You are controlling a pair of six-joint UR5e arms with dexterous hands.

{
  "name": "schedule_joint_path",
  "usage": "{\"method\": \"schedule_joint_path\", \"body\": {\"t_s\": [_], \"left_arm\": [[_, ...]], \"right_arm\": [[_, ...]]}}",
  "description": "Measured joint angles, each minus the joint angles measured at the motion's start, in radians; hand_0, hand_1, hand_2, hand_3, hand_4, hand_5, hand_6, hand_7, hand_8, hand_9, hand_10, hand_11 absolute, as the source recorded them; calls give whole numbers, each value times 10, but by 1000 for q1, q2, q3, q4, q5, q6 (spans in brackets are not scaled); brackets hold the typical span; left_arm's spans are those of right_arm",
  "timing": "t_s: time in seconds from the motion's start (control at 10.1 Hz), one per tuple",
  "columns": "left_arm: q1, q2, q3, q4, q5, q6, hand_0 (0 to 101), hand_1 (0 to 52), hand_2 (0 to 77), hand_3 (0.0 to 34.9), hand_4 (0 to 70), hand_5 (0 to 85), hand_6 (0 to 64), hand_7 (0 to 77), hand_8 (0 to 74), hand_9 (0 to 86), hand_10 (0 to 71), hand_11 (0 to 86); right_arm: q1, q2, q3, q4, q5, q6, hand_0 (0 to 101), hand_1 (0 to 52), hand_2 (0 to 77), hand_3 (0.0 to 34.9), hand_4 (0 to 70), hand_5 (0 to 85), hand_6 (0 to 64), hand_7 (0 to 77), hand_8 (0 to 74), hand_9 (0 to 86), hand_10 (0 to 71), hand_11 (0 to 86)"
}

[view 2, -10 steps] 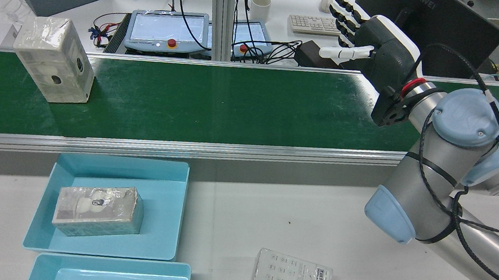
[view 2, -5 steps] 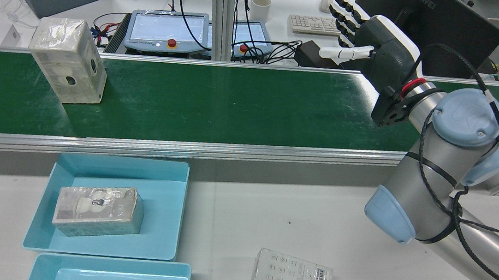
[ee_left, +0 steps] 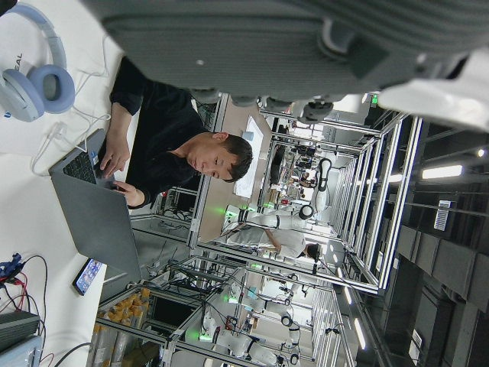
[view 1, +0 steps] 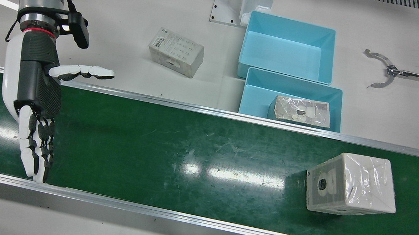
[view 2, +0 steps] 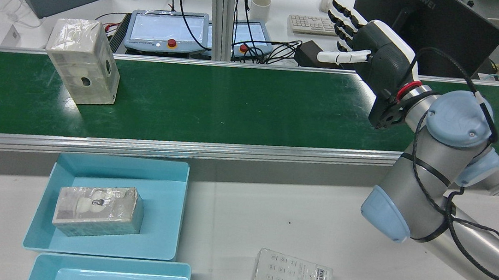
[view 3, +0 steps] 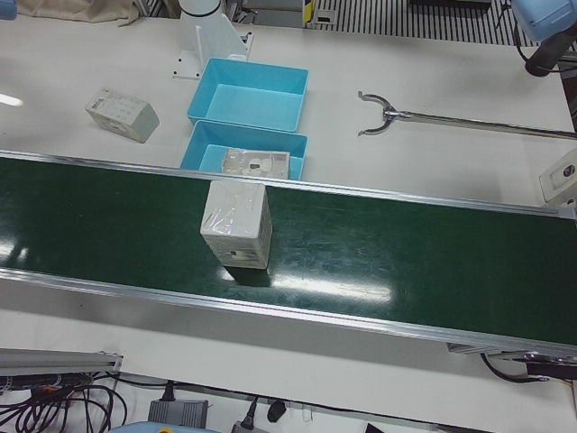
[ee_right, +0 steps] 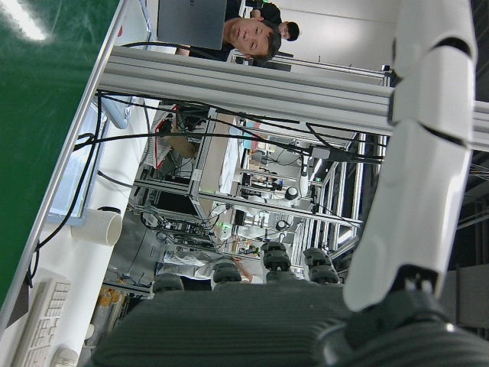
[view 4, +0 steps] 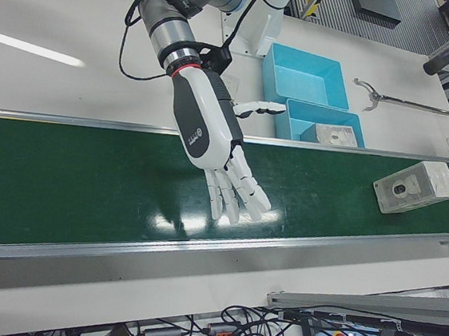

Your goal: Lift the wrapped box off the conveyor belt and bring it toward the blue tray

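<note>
Green conveyor belt (view 2: pixel 234 106) runs across the station. Nearest me, table side: blue tray (view 2: pixel 162 223) at 7 o'clock w/ one wrapped pkg already inside, a flat pkg (view 2: pixel 290 279) loose at 5. My right hand (view 2: pixel 370 50) hangs over the belt's right end, approx 2 o'clock, fingers spread, holding nothing. Wrapped box (view 2: pixel 84 61) stands upright at approx 10 o'clock on the belt, well apart from my hand. Left hand: fingers can't tell, only its underside shows. Box looks stiff, prob light; film wrap likely slick, so I'd clamp the two broad side faces, mid-height.
</note>
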Motion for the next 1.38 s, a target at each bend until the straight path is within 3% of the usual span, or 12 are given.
{"method": "schedule_joint_path", "body": {"t_s": [0.4, 1.38], "left_arm": [[0, 0, 0, 0, 0, 0, 0, 0, 11, 0, 0, 11, 0, 5, 0, 0, 0, 0], [0, 0, 0, 0, 0, 0, 0, 0, 11, 0, 0, 11, 0, 0, 0, 0, 0, 0]], "right_arm": [[-7, 1, -37, 37, 0, 3, 444, 115, 125, 156, 0, 98, 0, 5, 5, 16, 0, 11], [-10, 3, -41, 41, 0, 3, 444, 115, 125, 156, 0, 93, 0, 5, 5, 16, 0, 5]]}}
